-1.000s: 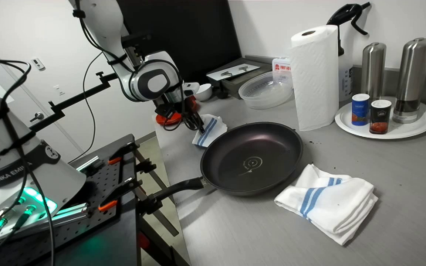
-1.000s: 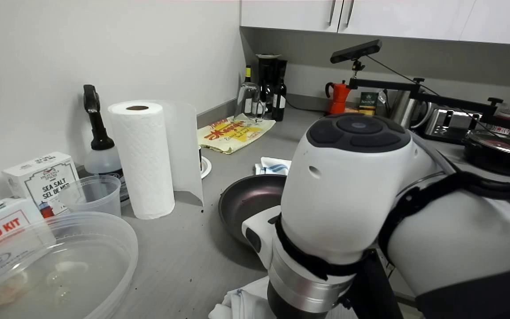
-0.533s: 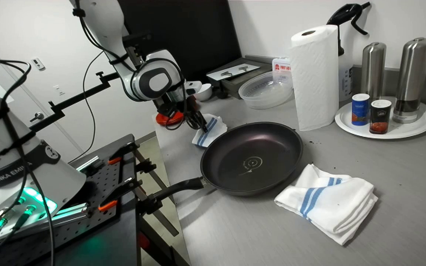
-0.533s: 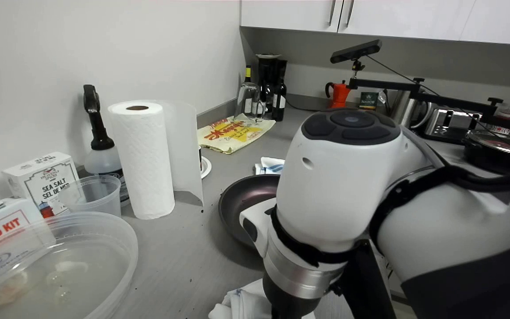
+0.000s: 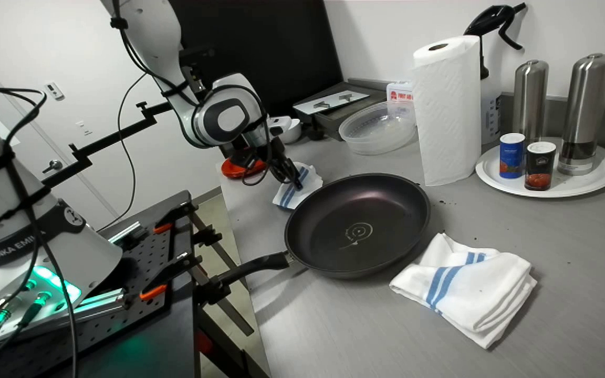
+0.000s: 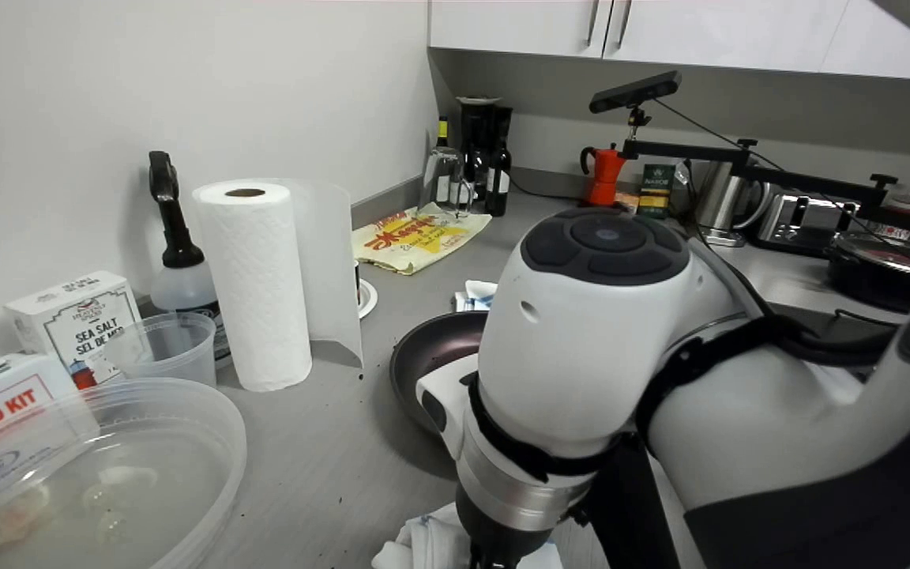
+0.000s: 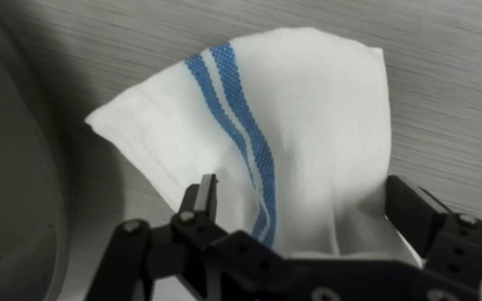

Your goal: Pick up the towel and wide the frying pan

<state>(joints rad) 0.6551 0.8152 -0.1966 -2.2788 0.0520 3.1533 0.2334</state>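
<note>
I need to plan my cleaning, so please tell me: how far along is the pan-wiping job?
Done: the claw is placed over a towel, jaws apart. In hand: apparently preparing the grasp; nothing is clamped. Left: lifting the towel, lying on the counter, and wiping the frying pan, where no towel lies.

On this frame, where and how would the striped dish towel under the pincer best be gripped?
Probably from above, by the raised creases of the dish towel: the open pincer straddles them and they offer cloth to pinch, whereas the fanned edge looks flat on the countertop. The frying pan close by makes a low approach from its side less inviting.
</note>
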